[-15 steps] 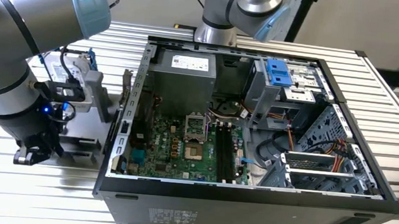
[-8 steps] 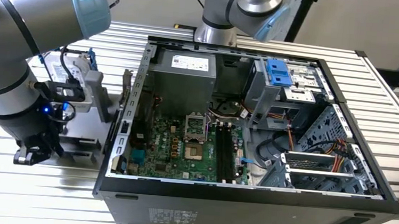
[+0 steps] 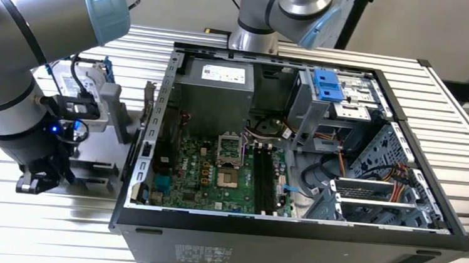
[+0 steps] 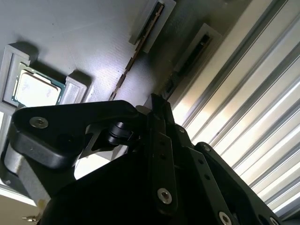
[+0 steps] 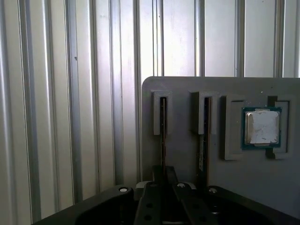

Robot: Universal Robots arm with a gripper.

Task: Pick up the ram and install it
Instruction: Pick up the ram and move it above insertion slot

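In the exterior view the tool (image 3: 36, 184) hangs low over the tray (image 3: 102, 157) beside the case (image 3: 293, 236). In the first wrist view the ram (image 5: 162, 126) stands on edge in its slot, likely kept so for gripping. The tool sits right at its end, and it is closed. The second wrist view shows the processor (image 4: 35, 89) bedded nearby.

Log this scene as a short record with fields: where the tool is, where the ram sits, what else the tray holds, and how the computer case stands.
tool: low over the gray tray, lined up with the ram
ram: on edge in a tray slot, not lifted out
second stick: on edge in the neighbouring slot
processor chip: flat in a tray pocket
computer case: open, motherboard exposed, on the exterior view's right of the tray
table: ribbed metal
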